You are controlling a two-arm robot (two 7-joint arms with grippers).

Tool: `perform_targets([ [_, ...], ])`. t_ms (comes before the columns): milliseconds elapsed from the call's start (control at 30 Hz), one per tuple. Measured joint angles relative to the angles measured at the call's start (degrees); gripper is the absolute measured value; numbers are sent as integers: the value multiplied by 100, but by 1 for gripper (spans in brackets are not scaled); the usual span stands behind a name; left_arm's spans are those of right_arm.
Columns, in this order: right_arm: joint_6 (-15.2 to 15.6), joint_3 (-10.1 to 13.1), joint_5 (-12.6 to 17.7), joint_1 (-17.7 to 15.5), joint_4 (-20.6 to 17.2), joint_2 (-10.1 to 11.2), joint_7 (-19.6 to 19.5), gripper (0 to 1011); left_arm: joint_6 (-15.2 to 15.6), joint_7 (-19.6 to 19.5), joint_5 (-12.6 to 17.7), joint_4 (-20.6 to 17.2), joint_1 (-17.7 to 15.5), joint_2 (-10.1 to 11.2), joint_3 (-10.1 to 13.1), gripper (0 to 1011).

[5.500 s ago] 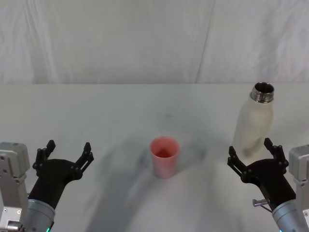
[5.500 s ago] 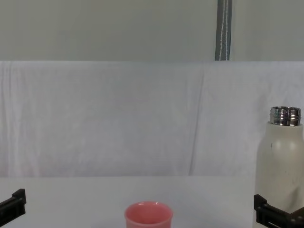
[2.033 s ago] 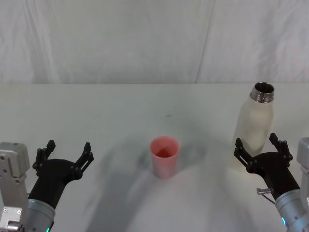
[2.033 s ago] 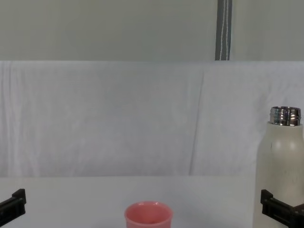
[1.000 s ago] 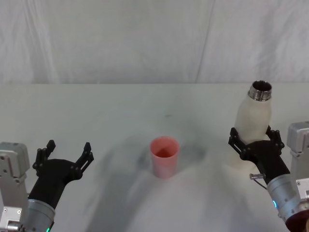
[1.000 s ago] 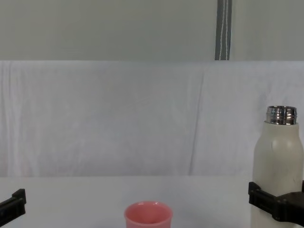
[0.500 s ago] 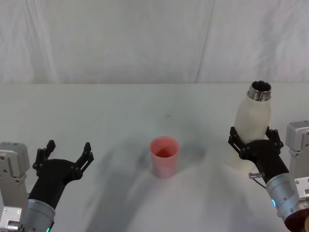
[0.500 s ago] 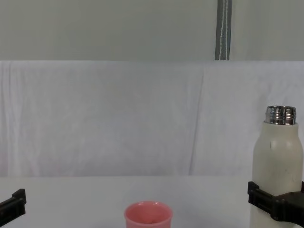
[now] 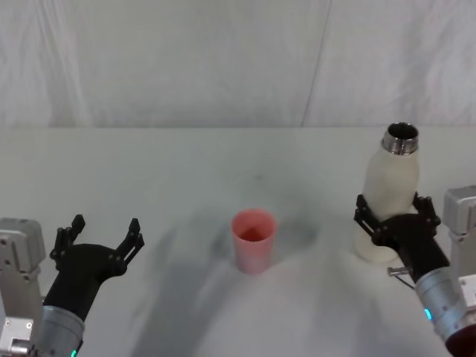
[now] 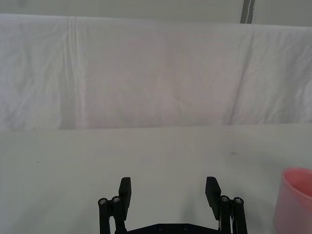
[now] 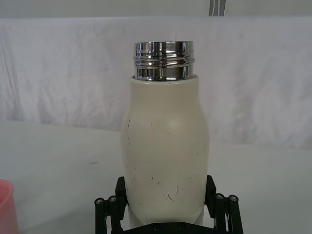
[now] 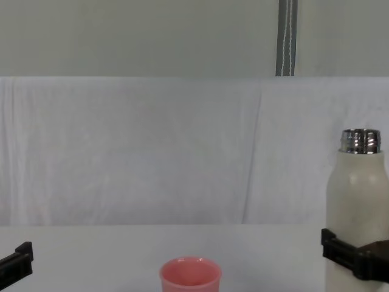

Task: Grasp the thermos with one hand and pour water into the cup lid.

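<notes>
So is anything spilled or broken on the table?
Nothing looks spilled. The thermos stands upright in the right gripper, its cap off, with small dark scuffs on its cream body. The pink cup lid sits upright mid-table. The left gripper is open and idle.

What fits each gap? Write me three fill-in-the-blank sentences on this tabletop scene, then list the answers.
1. The right gripper is clamped around the ____.
2. The cup lid standing mid-table is coloured ____.
3. The left gripper, fingers spread, holds ____.

Missing words: thermos; pink; nothing
</notes>
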Motion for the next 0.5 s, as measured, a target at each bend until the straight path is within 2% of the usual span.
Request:
perform_targets([
  [200, 108, 20, -169, -74, -257, 179, 11, 951, 0, 0, 0, 0, 0, 0, 0, 1001],
  [500, 344, -188, -834, 36, -531, 533, 62, 951, 0, 0, 0, 0, 0, 0, 0, 1001],
])
